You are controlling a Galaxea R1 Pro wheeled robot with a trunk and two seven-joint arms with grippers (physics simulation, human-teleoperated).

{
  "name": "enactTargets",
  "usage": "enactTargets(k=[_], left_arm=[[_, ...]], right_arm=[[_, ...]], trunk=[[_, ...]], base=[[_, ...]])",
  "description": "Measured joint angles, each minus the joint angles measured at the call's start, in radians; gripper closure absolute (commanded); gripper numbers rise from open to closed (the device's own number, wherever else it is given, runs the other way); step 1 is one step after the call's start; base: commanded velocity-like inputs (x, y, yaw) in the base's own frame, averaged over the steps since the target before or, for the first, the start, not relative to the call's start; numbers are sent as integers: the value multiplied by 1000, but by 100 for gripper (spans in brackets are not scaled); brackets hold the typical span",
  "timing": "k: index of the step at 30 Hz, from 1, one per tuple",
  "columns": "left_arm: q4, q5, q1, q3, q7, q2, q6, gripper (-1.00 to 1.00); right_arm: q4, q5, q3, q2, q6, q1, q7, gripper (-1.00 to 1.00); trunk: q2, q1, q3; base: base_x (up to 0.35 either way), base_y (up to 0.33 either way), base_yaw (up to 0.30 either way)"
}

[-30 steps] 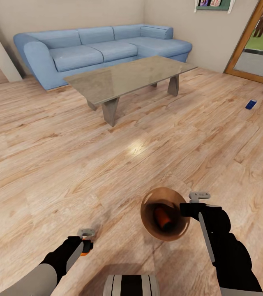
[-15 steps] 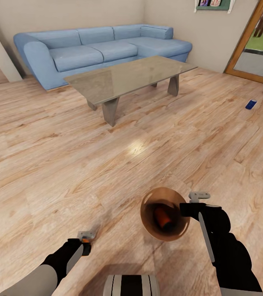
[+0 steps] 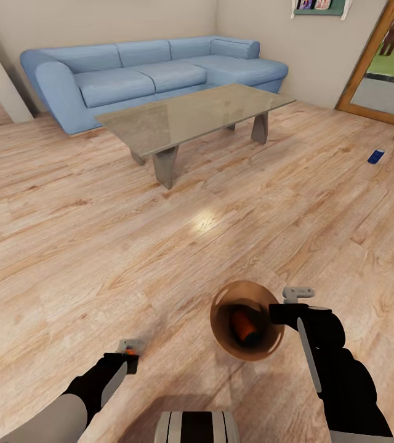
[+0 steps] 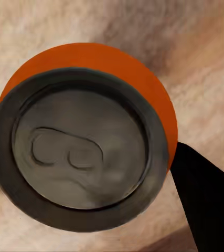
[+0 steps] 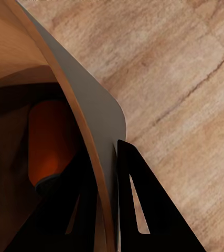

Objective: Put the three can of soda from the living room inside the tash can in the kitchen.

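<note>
Left fingers: the left gripper (image 3: 129, 352) is clamped on an orange soda can (image 4: 85, 136). From the wrist you look straight onto its grey lid and pull-tab, one dark finger (image 4: 206, 194) hugging its side. I'd say it is held end-on like this so it can be tipped into the bin.

Right fingers: the right gripper (image 3: 289, 307) pinches the rim of the trash can (image 3: 246, 320), one finger (image 5: 143, 210) outside the wall and the other inside, so the thin wall sits between them. That grip on the rim carries the bin off the wood floor (image 3: 160, 246) with its mouth tilted up toward the robot's head.

Inside the bin: a second orange can (image 5: 51, 142) already lies at the bottom, on its side against the copper wall.

Gap between the hands: the held can is low and to the left of the bin, near it but not over the mouth. My guess is the left arm must lift and cross over before letting go.

Third can: the dark blue can (image 3: 376, 156) lies on the floor well off to the right, near the wood-framed glass door (image 3: 369, 74).

Room: the low coffee surface (image 3: 191, 114) stands in front of the light-blue sofa (image 3: 148, 74); this is the living room, not the kitchen.

Progress, as I judge it: one can binned, one in hand, one to fetch, and then the bin goes to the kitchen.
</note>
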Motion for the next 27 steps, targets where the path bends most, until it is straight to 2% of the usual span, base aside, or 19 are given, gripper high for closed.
enactTargets(k=[3,4,5,7,9,10,11,12,15,16,17,18,19,21,22,23,24,25,27], left_arm=[[-168,-19,3,-60,-1,1,49,100],[-250,-20,5,-77,-1,1,110,100],[-368,-23,10,-88,0,3,200,100],[-530,-26,14,-94,0,7,280,100],[-739,-24,48,-96,-1,25,391,100],[-883,-21,90,-98,-1,47,470,100],[-962,-14,111,-98,-2,56,501,100],[-992,-8,121,-99,-3,59,519,100],[-1055,61,133,-99,-46,80,566,100],[-1065,89,135,-99,-102,105,573,100],[-1068,91,135,-98,-133,118,575,100],[-1074,115,136,-94,-236,154,576,100],[-1075,110,136,-92,-297,173,577,100],[-1076,126,137,-88,-508,216,576,100],[-1076,117,137,-85,-550,223,574,100],[-1076,128,137,-62,-697,250,574,100],[-1075,118,137,-43,-769,265,570,100],[-1075,123,136,-15,-864,280,569,100],[-1073,118,137,8,-962,292,567,100]], right_arm=[[0,0,0,0,0,0,0,100],[0,0,0,0,0,0,0,100],[0,0,0,0,0,0,1,100],[0,-1,0,0,0,0,0,100],[0,0,0,0,0,0,0,100],[1,0,0,0,0,0,0,100],[0,1,0,0,0,0,1,100],[0,1,0,0,0,0,1,100],[0,-1,0,0,0,-1,0,100],[0,-2,-1,0,0,0,0,100],[0,-1,-1,0,0,0,0,100],[0,0,-1,0,0,0,0,100],[0,1,-1,0,0,0,0,100],[0,1,-2,0,0,-1,0,100],[0,0,-2,0,0,-1,1,100],[0,-1,-3,0,0,-1,0,100],[0,-2,-3,0,0,0,0,100],[0,0,-3,1,0,-1,0,100],[0,1,-3,2,0,-1,0,100]], trunk=[[0,0,0],[0,0,0],[0,0,0],[0,0,0],[0,0,0],[0,0,0],[0,0,0],[0,0,0],[0,0,0],[0,0,0],[0,0,0],[0,0,0],[0,0,0],[0,0,0],[0,0,0],[0,0,0],[0,0,0],[0,0,0],[0,0,0]], base=[[0,0,0],[0,0,0],[0,0,0],[0,0,0],[0,0,0],[0,0,0],[0,0,0],[0,0,0],[0,0,0],[0,0,0],[0,0,0],[0,0,0],[0,0,0],[0,0,0],[0,0,0],[0,0,0],[0,0,0],[0,0,0],[0,0,0]])
